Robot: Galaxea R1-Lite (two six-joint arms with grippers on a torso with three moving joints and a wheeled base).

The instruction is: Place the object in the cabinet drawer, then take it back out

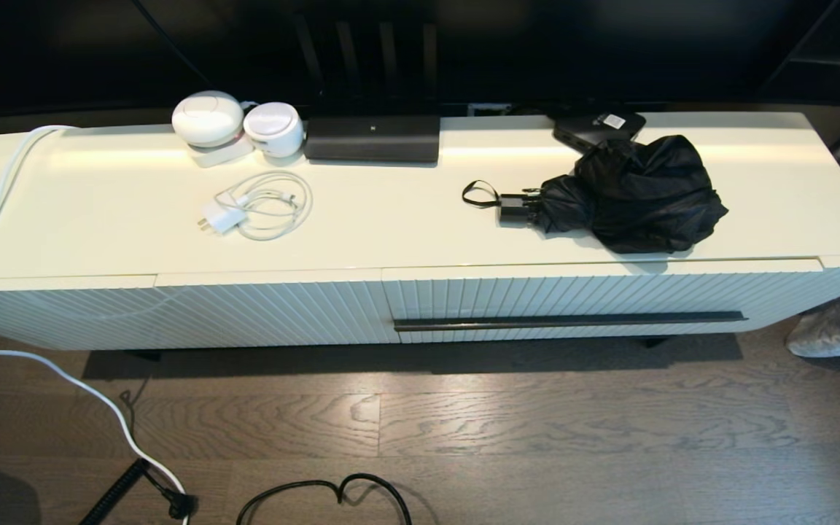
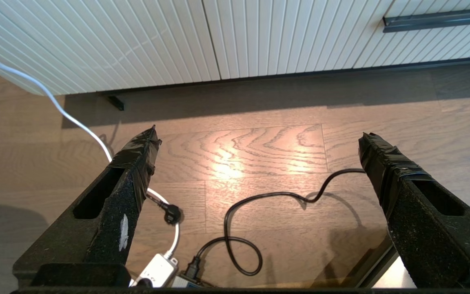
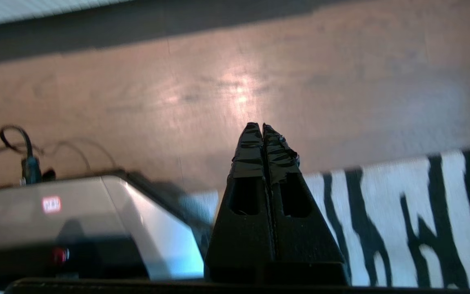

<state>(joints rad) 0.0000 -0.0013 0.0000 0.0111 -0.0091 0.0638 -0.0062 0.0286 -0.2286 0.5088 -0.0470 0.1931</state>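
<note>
Cabinet: long cream unit across the scene, glossy top.
Cabinet drawer: right half of the front, vertical ribs, closed flush, dark bar handle along its face.
Umbrella: on the cabinet top, right of centre, above the drawer; fabric bunched, short handle and wrist loop pointing left.
Left gripper: well above the wood floor, back from the cabinet, fingers spread wide, holding nothing.
Right gripper: well above the floor, fingers pressed together, nothing between them.
White charger and cable: coiled on the top, left of centre.
</note>
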